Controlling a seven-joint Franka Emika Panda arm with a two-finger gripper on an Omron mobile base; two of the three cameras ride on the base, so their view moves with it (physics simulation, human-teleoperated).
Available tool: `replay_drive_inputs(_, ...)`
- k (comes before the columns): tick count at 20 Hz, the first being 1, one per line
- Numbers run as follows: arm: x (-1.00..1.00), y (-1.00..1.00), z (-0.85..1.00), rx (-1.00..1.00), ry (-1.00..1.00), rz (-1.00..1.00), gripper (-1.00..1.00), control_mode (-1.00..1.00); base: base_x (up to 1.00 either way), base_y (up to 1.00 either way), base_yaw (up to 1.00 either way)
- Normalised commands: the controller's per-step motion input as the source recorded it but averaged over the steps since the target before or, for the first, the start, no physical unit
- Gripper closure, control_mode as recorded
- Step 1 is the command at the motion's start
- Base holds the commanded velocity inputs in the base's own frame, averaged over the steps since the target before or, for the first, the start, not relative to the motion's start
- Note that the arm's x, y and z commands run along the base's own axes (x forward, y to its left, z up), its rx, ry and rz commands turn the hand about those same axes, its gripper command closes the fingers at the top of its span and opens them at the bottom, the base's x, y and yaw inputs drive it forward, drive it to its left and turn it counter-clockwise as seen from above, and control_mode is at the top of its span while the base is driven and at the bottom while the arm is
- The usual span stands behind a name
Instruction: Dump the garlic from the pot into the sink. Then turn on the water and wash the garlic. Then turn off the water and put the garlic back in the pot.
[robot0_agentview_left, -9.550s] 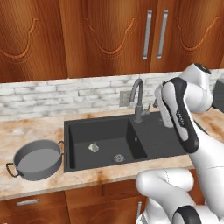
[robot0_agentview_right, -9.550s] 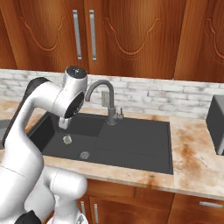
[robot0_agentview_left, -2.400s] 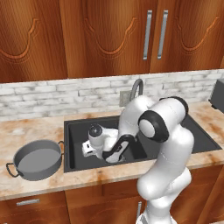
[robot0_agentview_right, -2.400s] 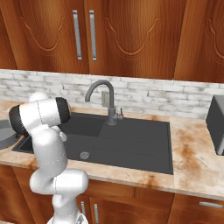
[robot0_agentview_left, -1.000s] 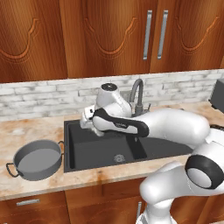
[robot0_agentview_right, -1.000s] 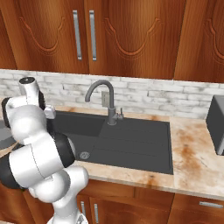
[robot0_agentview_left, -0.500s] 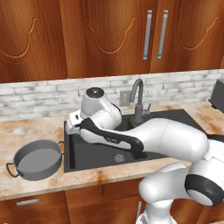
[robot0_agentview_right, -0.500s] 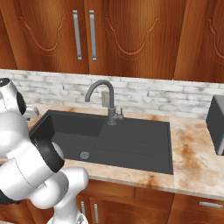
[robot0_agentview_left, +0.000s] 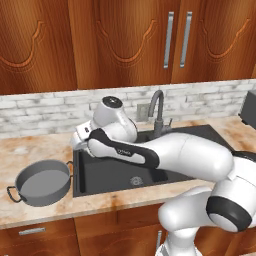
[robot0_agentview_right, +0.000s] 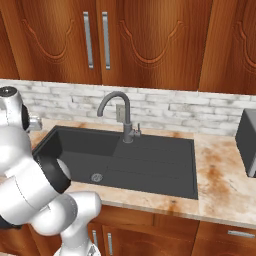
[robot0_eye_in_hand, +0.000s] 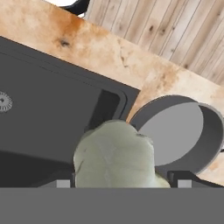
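— What do the fingers have?

— The gripper (robot0_eye_in_hand: 118, 183) is closed around the garlic (robot0_eye_in_hand: 114, 155), its jaws set wide apart at either side of the bulb. In the hand view the two finger tips (robot0_eye_in_hand: 57, 183) just peek up at the bottom, one on each flank of it. The garlic is lumpy and roundish, pale green-white with a matte, faintly mottled skin.

— And where does that put the bulb?

— Up in the air, over the left edge of the sink (robot0_agentview_left: 105, 175), near the corner that faces the pot (robot0_agentview_left: 42, 182). In the hand view the pot's rim lies right behind the garlic.

— Describe the pot.

— Round, shallow, grey metal with a smooth flat bottom and a thin wall, no lid. A small dark loop handle sticks out on its side in the left base view. It stands on the counter (robot0_agentview_left: 30, 150) just left of the sink.

— The sink itself?

— Dark charcoal, rectangular, a deep basin with rounded corners and a round metal drain (robot0_agentview_left: 134, 180), plus a flat draining panel on the right. A dark grey gooseneck faucet (robot0_agentview_right: 117, 112) arches over it from the back edge.

— Surroundings?

— The counter is blotchy tan-and-rust stone, backed by pale brick-like tile (robot0_agentview_right: 200, 112) and glossy brown wood cabinets (robot0_agentview_right: 150, 40) with slim metal handles.
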Motion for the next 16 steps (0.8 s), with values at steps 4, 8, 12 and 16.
replay_drive_inputs(4, 0.02, 0.59, 0.0, 0.0, 0.0, 0.09, 1.0, -1.0, 0.0, 0.0, 0.0)
replay_drive_inputs(8, 0.0, 0.4, 0.0, 0.0, 0.0, 0.01, 1.0, -1.0, 0.0, 0.0, 0.0)
replay_drive_inputs(12, 0.0, 0.23, -0.15, 0.0, 0.01, 0.0, 1.0, -1.0, 0.0, 0.0, 0.0)
replay_drive_inputs(16, 0.0, 0.22, -0.4, 0.0, 0.05, 0.0, 1.0, -1.0, 0.0, 0.0, 0.0)
